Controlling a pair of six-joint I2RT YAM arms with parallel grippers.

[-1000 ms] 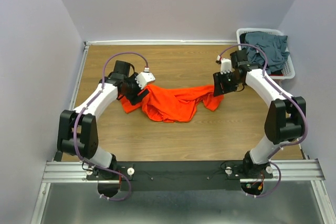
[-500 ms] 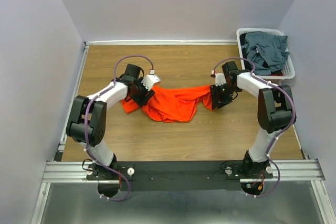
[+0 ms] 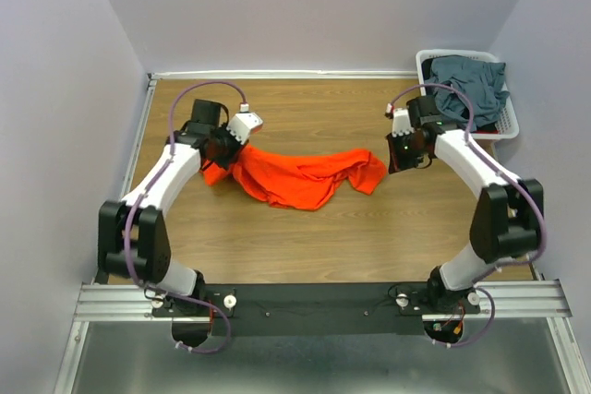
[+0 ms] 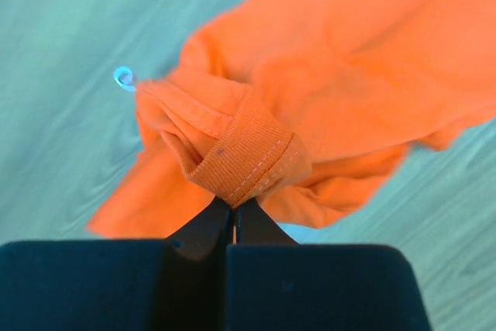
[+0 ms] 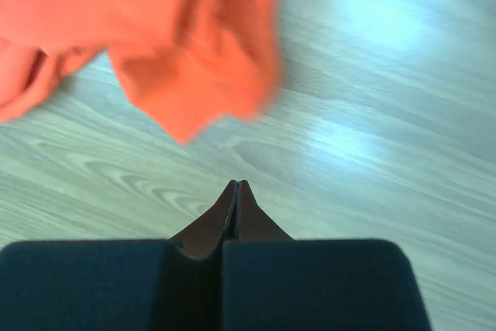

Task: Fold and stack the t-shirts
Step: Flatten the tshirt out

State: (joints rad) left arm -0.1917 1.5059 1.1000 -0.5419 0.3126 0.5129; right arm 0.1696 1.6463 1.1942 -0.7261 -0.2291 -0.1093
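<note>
An orange-red t-shirt [image 3: 300,179] lies crumpled and stretched sideways across the middle of the wooden table. My left gripper [image 3: 225,152] is at the shirt's left end. In the left wrist view the left gripper [image 4: 234,202] is shut on a ribbed, stitched edge of the orange t-shirt [image 4: 325,75]. My right gripper [image 3: 401,160] sits just right of the shirt's right end. In the right wrist view the right gripper [image 5: 236,184] is shut on nothing, with bare wood under it and the orange cloth [image 5: 194,52] a short way off. Dark blue-grey t-shirts [image 3: 473,85] are piled in the basket.
A white slatted basket [image 3: 459,53] stands at the table's back right corner, close behind the right arm. Grey walls enclose the table on three sides. A metal rail with both arm bases [image 3: 314,302] runs along the near edge.
Both grippers have shut. The left one closed on the shirt's ribbed edge and drew it back and left, stretching the cloth. The right one closed empty and moved right, off the shirt.
</note>
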